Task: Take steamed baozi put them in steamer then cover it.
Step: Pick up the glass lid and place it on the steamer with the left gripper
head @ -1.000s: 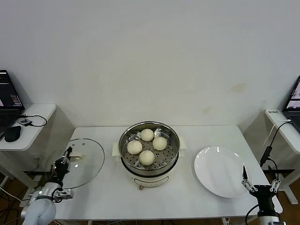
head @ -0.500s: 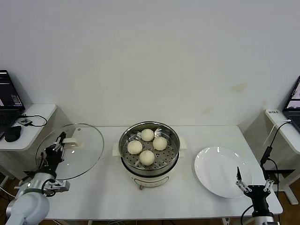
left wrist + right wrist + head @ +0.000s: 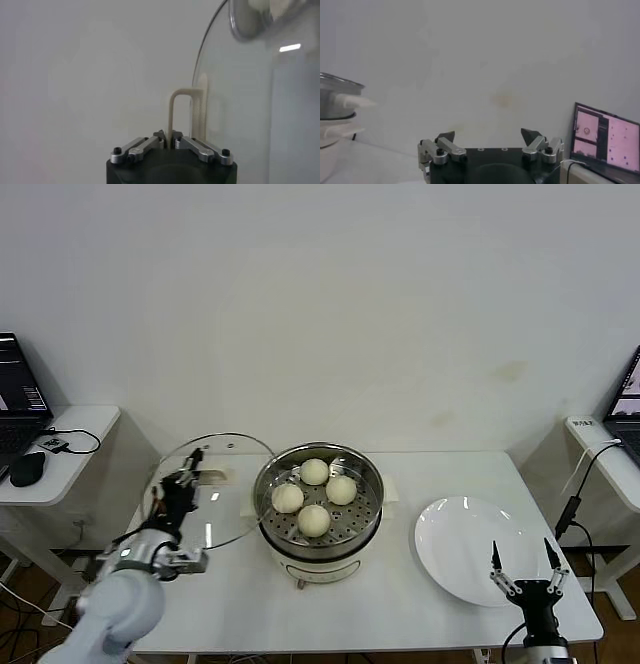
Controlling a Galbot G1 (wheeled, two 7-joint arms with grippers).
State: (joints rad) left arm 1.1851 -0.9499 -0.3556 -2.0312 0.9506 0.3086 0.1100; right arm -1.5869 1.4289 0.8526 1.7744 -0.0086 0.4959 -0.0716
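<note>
The steamer [image 3: 320, 539] stands mid-table with its perforated tray holding the steamed baozi [image 3: 314, 520], several cream-white buns. My left gripper [image 3: 178, 487] is shut on the cream-white bar handle of the cover [image 3: 225, 514], a clear glass lid, and holds it tilted in the air just left of the steamer, its rim near the pot's left edge. In the left wrist view the jaws [image 3: 169, 140] pinch the handle [image 3: 174, 110], with the glass of the cover [image 3: 250, 110] beside it. My right gripper [image 3: 522, 572] is open and empty at the table's front right; it also shows in the right wrist view [image 3: 489, 137].
A flat white plate [image 3: 470, 549] lies right of the steamer, empty. Side desks with laptops stand at far left [image 3: 20, 399] and far right [image 3: 625, 409]. The steamer's edge [image 3: 340, 102] shows in the right wrist view.
My left gripper has lifted the cover off the table and carried it right and up toward the steamer. The right gripper has shifted slightly left near the plate's front edge.
</note>
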